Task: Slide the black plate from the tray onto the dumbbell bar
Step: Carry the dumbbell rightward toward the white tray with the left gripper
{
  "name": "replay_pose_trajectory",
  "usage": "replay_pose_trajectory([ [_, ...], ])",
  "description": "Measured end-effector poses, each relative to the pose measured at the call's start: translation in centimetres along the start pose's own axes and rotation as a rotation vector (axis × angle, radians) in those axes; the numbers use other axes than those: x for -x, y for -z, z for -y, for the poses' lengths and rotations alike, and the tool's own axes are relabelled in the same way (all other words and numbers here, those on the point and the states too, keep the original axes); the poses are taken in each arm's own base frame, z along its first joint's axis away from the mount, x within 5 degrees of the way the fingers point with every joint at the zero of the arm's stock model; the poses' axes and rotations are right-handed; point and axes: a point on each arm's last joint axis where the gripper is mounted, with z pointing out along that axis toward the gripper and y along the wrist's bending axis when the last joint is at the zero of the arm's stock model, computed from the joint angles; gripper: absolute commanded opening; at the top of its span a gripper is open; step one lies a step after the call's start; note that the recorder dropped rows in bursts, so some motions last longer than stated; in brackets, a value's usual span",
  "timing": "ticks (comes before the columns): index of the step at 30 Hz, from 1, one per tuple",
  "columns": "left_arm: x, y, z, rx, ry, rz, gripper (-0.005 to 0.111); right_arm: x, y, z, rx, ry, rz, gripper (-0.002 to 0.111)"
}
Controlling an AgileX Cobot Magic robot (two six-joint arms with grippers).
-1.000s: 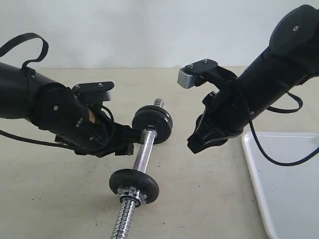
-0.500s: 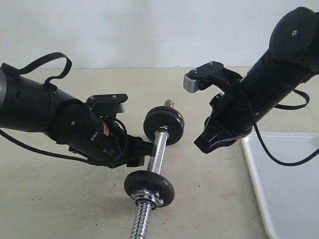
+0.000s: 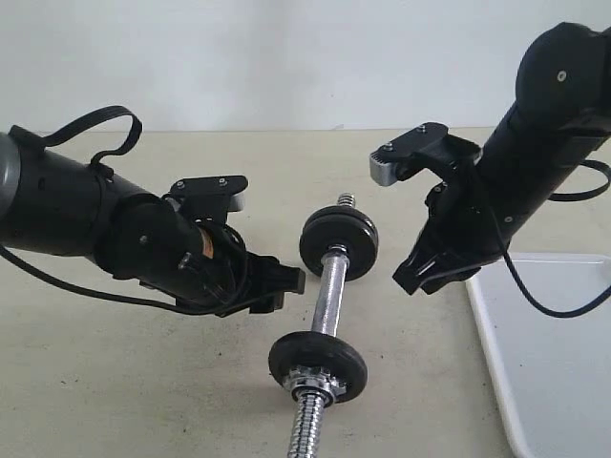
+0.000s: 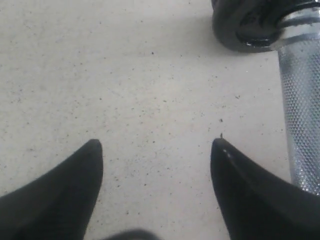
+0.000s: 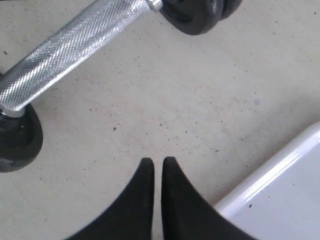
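I am holding my left gripper [image 4: 157, 145] spread wide and carrying nothing, while my right gripper [image 5: 157, 162] is staying pinched shut on nothing at all. The dumbbell bar [image 3: 329, 296] is lying between the two, just outside one left fingertip, and it is wearing three discs, two far black plates [image 3: 339, 243] and a near black plate [image 3: 317, 361]. I am not able to tell which one is the task's own. The tray [image 3: 544, 382], just beside my right gripper on its side away from the bar, is showing only bare glossy white. Here is what is worrying me: this is a round chrome rod with a knurled middle, resting on round iron discs, so a stray nudge from my open fingertip is likely to be sending it rolling over the speckled tabletop [image 4: 125, 75]. A star nut [image 3: 310, 380] is backing the near plate, but I am spotting none beyond the far ones, so a tilt could be letting those matte discs slip off the coarse thread.
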Motion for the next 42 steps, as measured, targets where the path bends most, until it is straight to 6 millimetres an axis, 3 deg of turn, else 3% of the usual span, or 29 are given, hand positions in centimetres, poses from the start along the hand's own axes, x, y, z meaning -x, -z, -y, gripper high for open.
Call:
replay_pose_trajectory([
  [13, 0.0, 0.0, 0.0, -0.001, 0.0, 0.002, 0.058, -1.1, 0.5, 2.6, -0.024, -0.092, -0.018, 0.0],
  [26, 0.2, 0.0, 0.2, -0.017, 0.02, 0.025, 0.058, -1.3, 0.5, 2.5, -0.009, -0.11, -0.029, 0.0],
  [38, 0.0, 0.1, 1.9, -0.072, -0.008, 0.078, 0.051, -1.3, 0.5, 2.4, 0.0, -0.115, -0.033, 0.0],
  [42, 0.2, 0.1, 2.0, -0.083, 0.007, 0.1, 0.038, -1.3, 0.5, 2.4, 0.0, -0.115, -0.033, 0.0],
])
